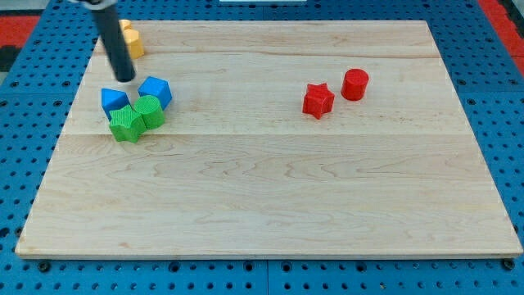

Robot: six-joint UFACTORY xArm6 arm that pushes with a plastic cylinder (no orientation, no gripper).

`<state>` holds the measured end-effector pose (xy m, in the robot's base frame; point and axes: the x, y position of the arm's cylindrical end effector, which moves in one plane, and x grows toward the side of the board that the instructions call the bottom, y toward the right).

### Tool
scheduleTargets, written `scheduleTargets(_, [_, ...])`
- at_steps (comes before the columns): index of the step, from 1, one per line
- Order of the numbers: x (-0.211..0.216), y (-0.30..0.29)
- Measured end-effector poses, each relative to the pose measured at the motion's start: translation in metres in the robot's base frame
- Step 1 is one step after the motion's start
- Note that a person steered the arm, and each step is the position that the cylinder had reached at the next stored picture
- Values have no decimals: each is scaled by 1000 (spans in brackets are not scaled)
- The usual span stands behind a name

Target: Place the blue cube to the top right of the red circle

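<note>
The red circle (355,83) is a short red cylinder at the view's upper right, with a red star (318,100) just to its lower left. Two blue blocks sit at the view's left: a blue triangular block and a blue cube (115,100) to its right. Two green blocks (126,124) (150,111) touch them from below. My tip (125,79) is at the end of the dark rod, just above the gap between the two blue blocks, close to both.
A yellow block (131,39) lies near the board's top left corner, partly behind the rod. The wooden board (270,205) rests on a blue pegboard (491,74).
</note>
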<state>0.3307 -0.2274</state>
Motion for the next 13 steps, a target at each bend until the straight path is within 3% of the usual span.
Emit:
scheduleTargets(1, [30, 29])
scheduleTargets(3, [55, 162])
scheduleTargets(4, [92, 137])
scheduleTargets(5, [96, 174])
scheduleTargets(6, [51, 234])
scheduleTargets(7, [-14, 231])
scheduleTargets(8, [-45, 229])
scheduleTargets(9, [-70, 183])
scheduleTargets(10, [-85, 226])
scheduleTargets(11, [-85, 333])
scheduleTargets(12, [-84, 359])
scheduleTargets(13, [-60, 252])
